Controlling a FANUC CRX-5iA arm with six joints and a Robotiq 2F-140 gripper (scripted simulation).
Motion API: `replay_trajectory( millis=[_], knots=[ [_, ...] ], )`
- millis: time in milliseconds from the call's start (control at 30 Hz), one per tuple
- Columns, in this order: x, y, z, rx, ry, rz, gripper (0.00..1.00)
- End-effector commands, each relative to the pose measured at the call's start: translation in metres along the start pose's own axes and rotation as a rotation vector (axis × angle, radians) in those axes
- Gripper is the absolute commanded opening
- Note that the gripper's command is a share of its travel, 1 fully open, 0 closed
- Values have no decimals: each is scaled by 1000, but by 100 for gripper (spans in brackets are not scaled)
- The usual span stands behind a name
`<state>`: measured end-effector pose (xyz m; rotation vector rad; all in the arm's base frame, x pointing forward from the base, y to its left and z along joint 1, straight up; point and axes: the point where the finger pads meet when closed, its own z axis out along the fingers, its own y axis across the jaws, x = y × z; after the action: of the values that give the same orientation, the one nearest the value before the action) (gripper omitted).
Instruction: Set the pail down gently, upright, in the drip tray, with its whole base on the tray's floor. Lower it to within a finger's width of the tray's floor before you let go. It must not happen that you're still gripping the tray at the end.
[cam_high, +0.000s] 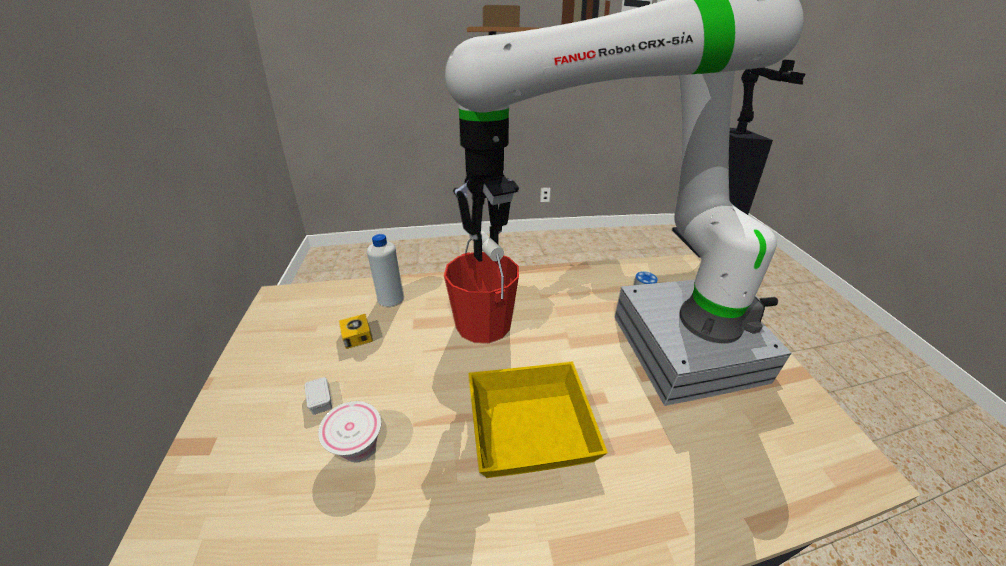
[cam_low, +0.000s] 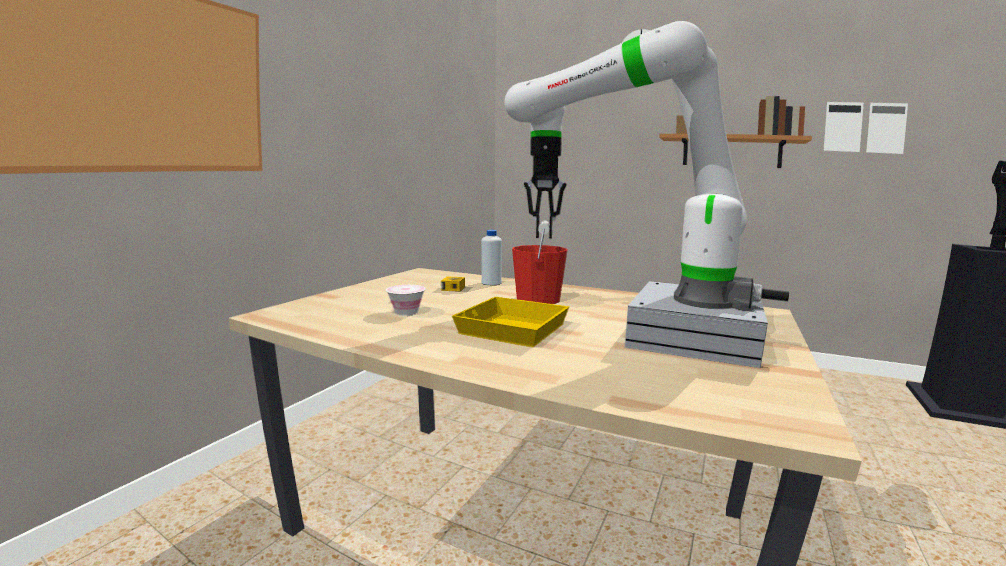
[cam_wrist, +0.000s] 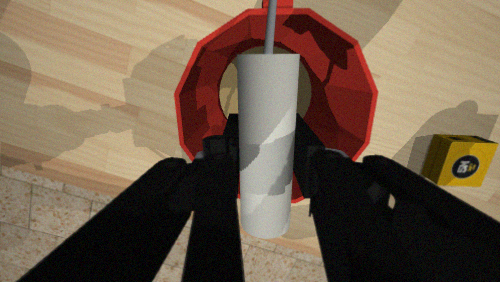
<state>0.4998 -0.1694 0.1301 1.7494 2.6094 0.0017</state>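
The red pail (cam_high: 481, 300) (cam_low: 538, 274) (cam_wrist: 345, 105) stands upright on the table at the back, its wire handle raised. My gripper (cam_high: 484, 239) (cam_low: 544, 226) (cam_wrist: 263, 131) is right above it, shut on the white grip of the pail's handle (cam_high: 492, 248) (cam_wrist: 264, 145). The yellow drip tray (cam_high: 534, 461) (cam_low: 485, 330) lies empty on the table in front of the pail, a short way toward the table's front.
A white bottle with a blue cap (cam_high: 384, 271) (cam_low: 491, 258) stands left of the pail. A small yellow box (cam_high: 355, 329) (cam_low: 452, 283) (cam_wrist: 457, 161), a small white block (cam_high: 317, 393) and a pink-lidded cup (cam_high: 349, 429) (cam_low: 405, 297) lie to the left. The arm's grey base (cam_high: 696, 351) is at the right.
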Motion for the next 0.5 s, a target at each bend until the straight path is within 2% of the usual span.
replay_trajectory(
  millis=[0, 467],
  knots=[
    [0, 0, -2, -1, -2, 0, 10],
    [0, 0, -9, -1, -2, 0, 10]
  ],
)
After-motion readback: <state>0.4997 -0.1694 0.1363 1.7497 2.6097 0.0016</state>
